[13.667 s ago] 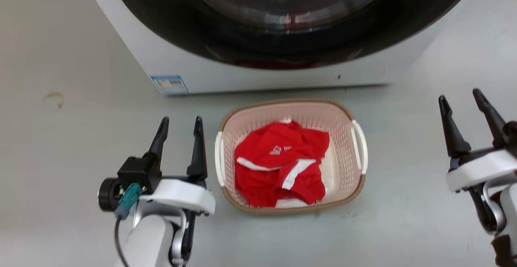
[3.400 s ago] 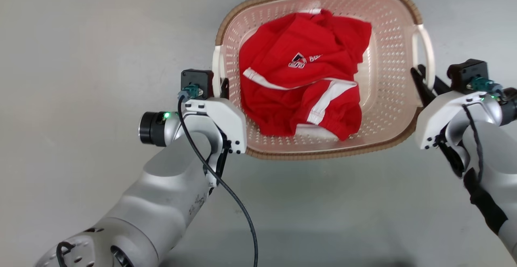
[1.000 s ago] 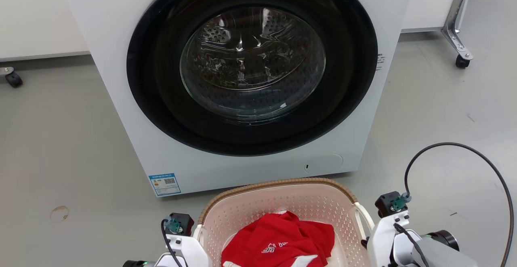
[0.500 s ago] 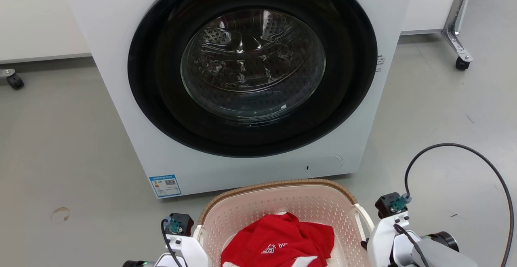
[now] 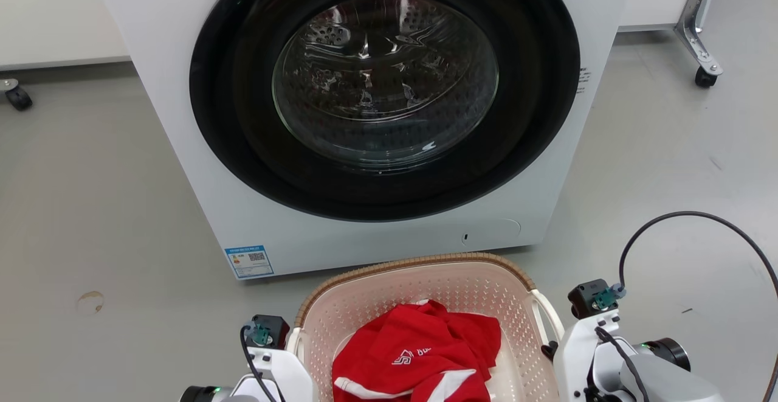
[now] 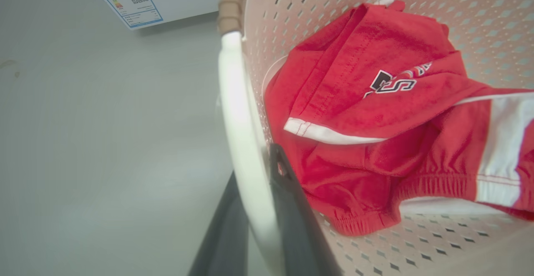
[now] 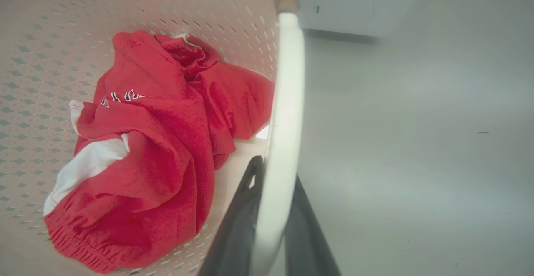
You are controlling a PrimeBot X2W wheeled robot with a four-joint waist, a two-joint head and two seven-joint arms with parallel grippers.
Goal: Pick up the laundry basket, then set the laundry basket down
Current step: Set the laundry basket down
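The pale pink laundry basket [image 5: 413,263], with a brown woven rim, sits at the bottom of the head view with a red garment [image 5: 419,353] inside. It hangs between my two arms. In the left wrist view my left gripper [image 6: 254,163] is shut on the white left handle [image 6: 238,100], one dark finger on each side of it. In the right wrist view my right gripper [image 7: 275,169] is shut the same way on the white right handle [image 7: 288,79]. The red garment [image 6: 375,113] lies crumpled on the perforated bottom.
A large white washing machine [image 5: 182,116] with a dark round glass door stands just behind the basket. Caster feet stand at the far right [image 5: 705,76] and far left [image 5: 18,98]. Grey floor [image 5: 91,207] stretches on both sides. A black cable [image 5: 687,214] loops above my right wrist.
The whole head view has shifted a little, so the camera moved; washer and basket sit slightly higher in it. Both grippers stay shut on the handles.
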